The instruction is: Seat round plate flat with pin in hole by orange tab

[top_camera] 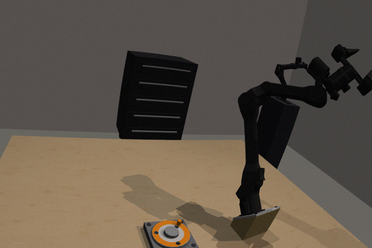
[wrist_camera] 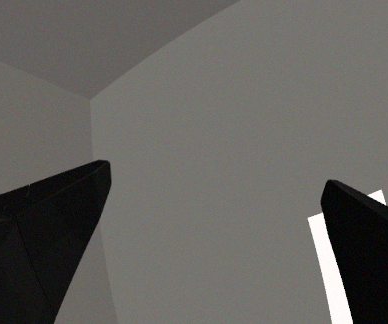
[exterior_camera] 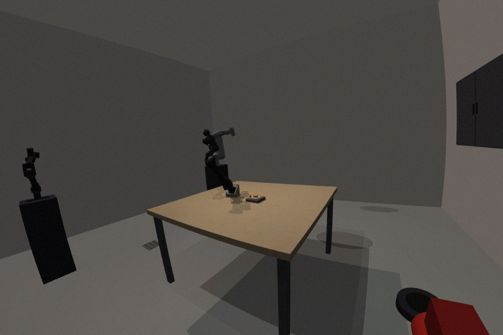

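The claw (top_camera: 363, 60) is spread nearly to its full width and has hold of nothing; it is raised high above the arm's shoulder and points up and away toward the wall, so the wrist view shows only its two dark fingertips against bare wall and ceiling. Far below, near the middle of the tabletop (top_camera: 75, 181), the round plate (top_camera: 171, 233) sits on its grey base (top_camera: 147, 227), well apart from the claw and just beside the arm's foot. The orange tab (top_camera: 179, 221) stands at the plate's far rim.

The step in hand looks like the approach. To do it well, I would bring the claw down over the tab, straddle it with the fingers wide, then push it round gently until the neighbouring hole drops over the pin, which I cannot make out here.
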`<state>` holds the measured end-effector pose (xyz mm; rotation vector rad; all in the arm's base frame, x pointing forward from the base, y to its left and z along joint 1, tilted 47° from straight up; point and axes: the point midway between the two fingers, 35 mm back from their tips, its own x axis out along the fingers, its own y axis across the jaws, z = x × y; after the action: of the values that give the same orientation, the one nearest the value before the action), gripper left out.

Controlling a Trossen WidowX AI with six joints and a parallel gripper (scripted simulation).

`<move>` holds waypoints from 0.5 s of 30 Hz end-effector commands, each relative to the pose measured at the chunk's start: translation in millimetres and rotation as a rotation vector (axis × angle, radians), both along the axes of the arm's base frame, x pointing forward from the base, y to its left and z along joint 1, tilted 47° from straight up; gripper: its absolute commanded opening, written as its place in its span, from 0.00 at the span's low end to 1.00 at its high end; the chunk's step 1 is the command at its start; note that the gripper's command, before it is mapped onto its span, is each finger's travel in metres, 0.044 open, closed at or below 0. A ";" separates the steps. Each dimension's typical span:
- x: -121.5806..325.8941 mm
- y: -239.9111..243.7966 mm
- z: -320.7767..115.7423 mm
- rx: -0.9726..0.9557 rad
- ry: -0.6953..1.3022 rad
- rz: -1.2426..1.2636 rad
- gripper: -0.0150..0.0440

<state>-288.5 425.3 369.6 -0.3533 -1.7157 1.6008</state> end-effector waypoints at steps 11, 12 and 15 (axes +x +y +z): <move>156.7 83.3 -87.8 -0.564 0.190 -0.398 0.44; 179.2 87.7 -99.8 -0.628 0.225 -0.458 0.40; 227.6 91.6 -125.0 -0.754 0.308 -0.589 0.26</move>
<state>-111.6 513.7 274.2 -0.7646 -0.8598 1.7088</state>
